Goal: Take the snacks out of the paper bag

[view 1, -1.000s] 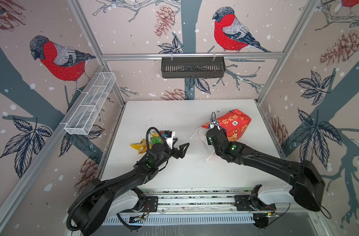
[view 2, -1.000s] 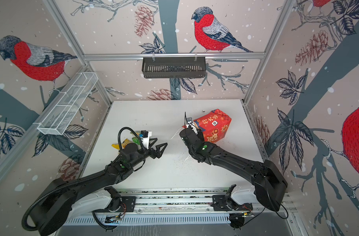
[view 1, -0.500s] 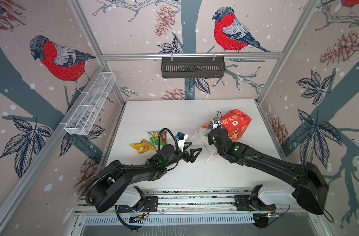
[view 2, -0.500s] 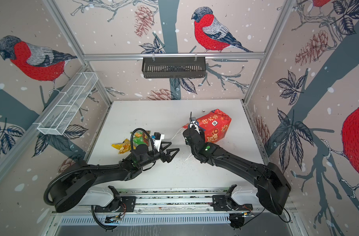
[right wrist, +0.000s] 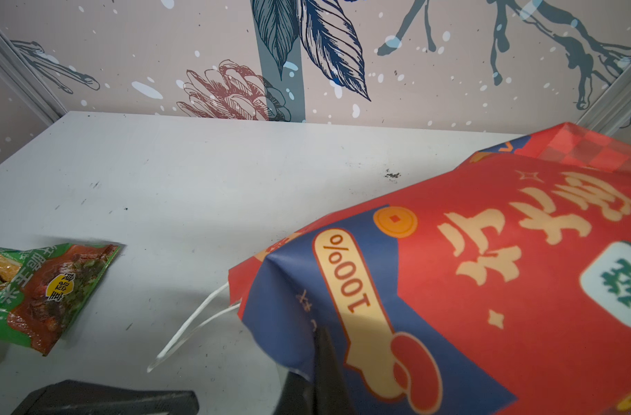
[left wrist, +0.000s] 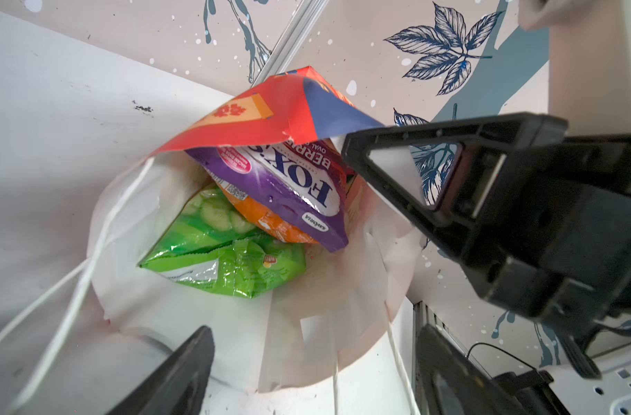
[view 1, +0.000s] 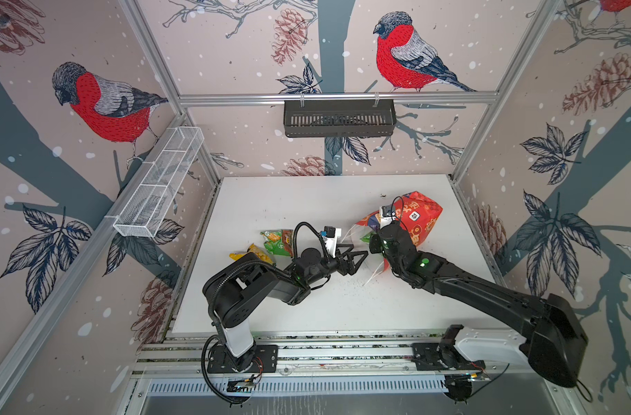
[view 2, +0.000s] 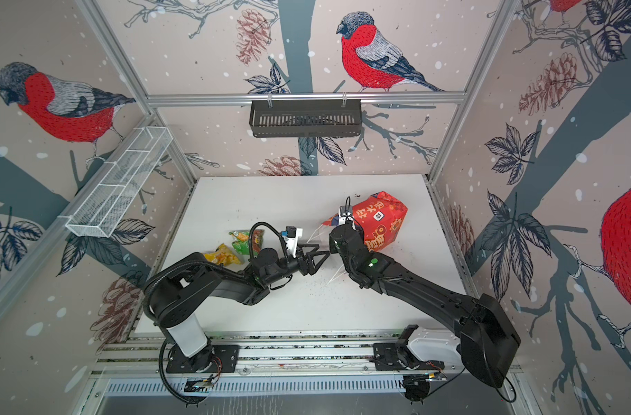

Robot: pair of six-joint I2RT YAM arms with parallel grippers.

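My right fingers (view 1: pixel 374 245) clenched on paper bag (view 1: pixel 423 219) rim, far right of table (view 1: pixel 288 201). Left fingers (view 1: pixel 357 258) released, spread at its mouth. Purple packet (left wrist: pixel 281 187), orange packet (left wrist: pixel 270 223) and green packet (left wrist: pixel 227 258) inside. Yellow packet (view 1: pixel 252 253) and green-red packet (view 1: pixel 278 242) lie left.

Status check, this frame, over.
Left pincer open at mouth of red paper bag. Right pincer shut on its rim. Purple foil packet, green foil packet inside. Nothing blocking.
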